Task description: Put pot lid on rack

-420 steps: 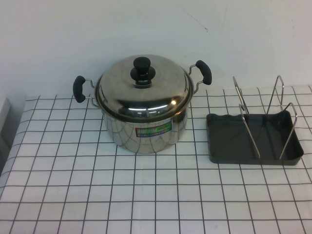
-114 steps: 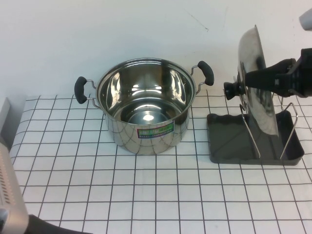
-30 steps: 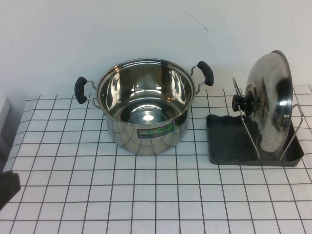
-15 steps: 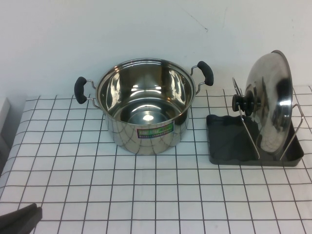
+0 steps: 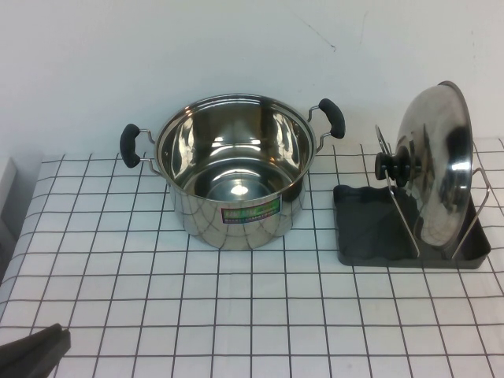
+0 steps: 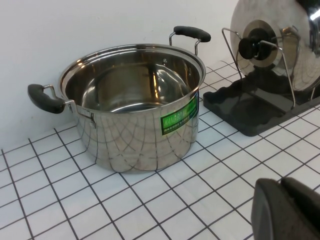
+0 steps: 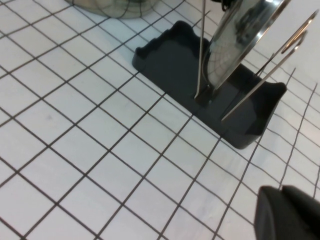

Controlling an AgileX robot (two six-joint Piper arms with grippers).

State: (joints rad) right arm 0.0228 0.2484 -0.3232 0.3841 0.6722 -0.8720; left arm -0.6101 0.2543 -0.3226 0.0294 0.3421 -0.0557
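— What has changed for us?
— Our left gripper (image 5: pixel 35 350) has crept in at the near left table edge, jaws unreadable; our right gripper (image 7: pixel 290 212), well back, looks closed and empty.
— And the pot lid (image 5: pixel 437 169)?
— Standing on edge in the rack (image 5: pixel 370 228), moved there from the pot. We judge the job done.

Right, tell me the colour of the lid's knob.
Black. The knob on the pot lid shows best in the left wrist view.

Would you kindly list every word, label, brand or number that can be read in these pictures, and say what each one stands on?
Sticker on the front wall of the pot: a green band with blue and red edges, print too blurred to read in the high view and the left wrist view.
Pot lid, rack, checked tablecloth: no text visible.
Left gripper, at the table's near left corner, and right gripper, near the rack: no markings visible.
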